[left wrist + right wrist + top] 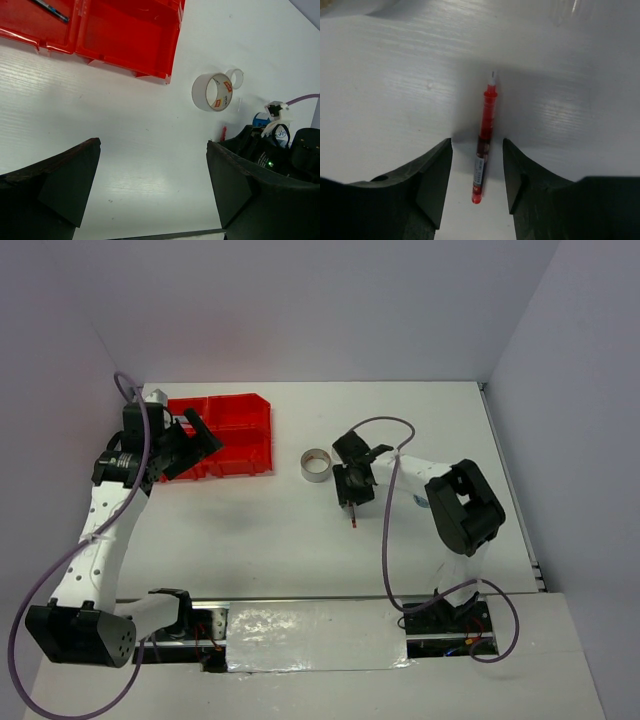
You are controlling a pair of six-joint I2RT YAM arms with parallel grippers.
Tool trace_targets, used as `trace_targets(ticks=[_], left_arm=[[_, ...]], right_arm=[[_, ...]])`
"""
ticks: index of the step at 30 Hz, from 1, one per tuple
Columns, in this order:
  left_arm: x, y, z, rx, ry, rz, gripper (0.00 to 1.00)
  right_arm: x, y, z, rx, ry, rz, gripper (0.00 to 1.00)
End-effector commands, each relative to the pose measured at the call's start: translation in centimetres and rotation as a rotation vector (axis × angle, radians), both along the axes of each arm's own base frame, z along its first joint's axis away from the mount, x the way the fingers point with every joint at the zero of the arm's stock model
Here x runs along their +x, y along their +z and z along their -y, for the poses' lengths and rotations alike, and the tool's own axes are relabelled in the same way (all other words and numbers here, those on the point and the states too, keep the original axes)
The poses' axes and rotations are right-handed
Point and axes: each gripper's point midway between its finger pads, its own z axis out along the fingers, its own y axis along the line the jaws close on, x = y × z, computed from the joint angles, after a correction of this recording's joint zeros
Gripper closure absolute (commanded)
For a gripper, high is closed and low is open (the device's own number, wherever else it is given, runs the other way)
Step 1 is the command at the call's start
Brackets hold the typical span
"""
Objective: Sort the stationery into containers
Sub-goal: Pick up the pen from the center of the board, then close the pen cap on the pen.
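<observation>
Right arm, pick of the red pen [484, 140]. The pen lies flat on the table [250, 540], well apart from the red bin [262, 425] and near the grey tape ring [317, 466]. Its white tip points away from the wrist.

Right jaws: half-spread and straddling the rear half of the barrel, one on each side. A gap shows on both sides, so nothing is gripped yet.

Left jaws: at full spread and empty, above the table just in front of the bin. A blue pen [50, 9] lies in one compartment.

Handling, as a judgement:
- The pen looks light, stiff and thin.
- The barrel is round and smooth, so it is likely to roll or squirt sideways if one jaw meets it first.
- The plastic is probably sturdy enough for a firm pinch.
- The best hold is across the barrel near mid-length. The present spot sits a little toward the tail, so the tip may droop on lifting.
- The jaws must come right down to the table, because the pen stands so low.
</observation>
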Motion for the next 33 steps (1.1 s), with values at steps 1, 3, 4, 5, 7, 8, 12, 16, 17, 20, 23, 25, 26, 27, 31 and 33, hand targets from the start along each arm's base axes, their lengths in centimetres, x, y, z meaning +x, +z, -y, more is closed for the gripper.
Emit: trace_targets(ticks=[1,3,4,5,7,8,12,16,17,20,23,25,26,27,31,33], left_arm=[[-0.4,2.7,0.2,0.023,-0.046,0.056,0.01],[-0.4,3.1,0.3,0.026,-0.056,0.059,0.01],[-0.5,3.1,0.3,0.027,-0.059,0.060,0.01],[-0.5,3.2,0.3,0.030,-0.059,0.060,0.01],[-0.6,3.3,0.3,0.032,-0.063,0.064,0.01],[-0.6,3.2,0.2,0.034,-0.063,0.059,0.01],[-0.3,2.6,0.5,0.029,-0.076,0.028,0.01],[1.2,1.8,2.8,0.039,-0.121,-0.023,0.01],[1.4,2.9,5.5,0.035,-0.178,-0.003,0.01],[2.8,2.6,11.8,0.058,-0.297,-0.035,0.01],[4.8,1.6,17.5,0.094,-0.336,-0.079,0.01],[5.9,-1.7,20.9,0.168,-0.347,-0.150,0.02],[6.4,-0.5,21.9,0.164,-0.317,-0.144,0.02],[7.3,-3.5,23.1,0.204,-0.305,-0.203,0.05],[9.0,-6.7,26.9,0.196,-0.267,-0.228,0.14],[10.1,-8.4,28.7,0.160,-0.255,-0.225,0.21]], right_arm=[[0.0,-0.6,-0.4,-0.008,-0.006,0.010,0.49],[-0.8,-1.7,-0.3,-0.025,-0.001,-0.022,0.55],[-1.1,-2.2,-0.2,-0.033,0.002,-0.033,0.57],[-1.5,-2.5,-0.2,-0.040,0.003,-0.041,0.65],[-3.1,-3.5,-0.1,-0.053,0.005,-0.073,0.96],[-3.5,-3.7,0.0,-0.056,0.001,-0.082,1.00],[-5.2,-1.9,-1.5,0.080,-0.013,-0.091,1.00],[-4.8,5.7,-2.0,0.241,-0.044,0.056,1.00],[-4.5,6.6,-1.0,0.259,-0.080,0.081,1.00],[-3.4,10.2,2.5,0.348,-0.225,0.150,1.00],[-3.6,14.5,5.7,0.339,-0.317,0.263,1.00],[-5.1,16.3,7.5,0.301,-0.351,0.278,1.00],[-5.3,17.9,8.1,0.292,-0.373,0.304,1.00],[-6.3,17.8,9.5,0.239,-0.415,0.289,1.00],[-8.2,20.7,11.4,0.242,-0.468,0.355,1.00],[-9.0,21.2,11.5,0.260,-0.456,0.354,1.00]])
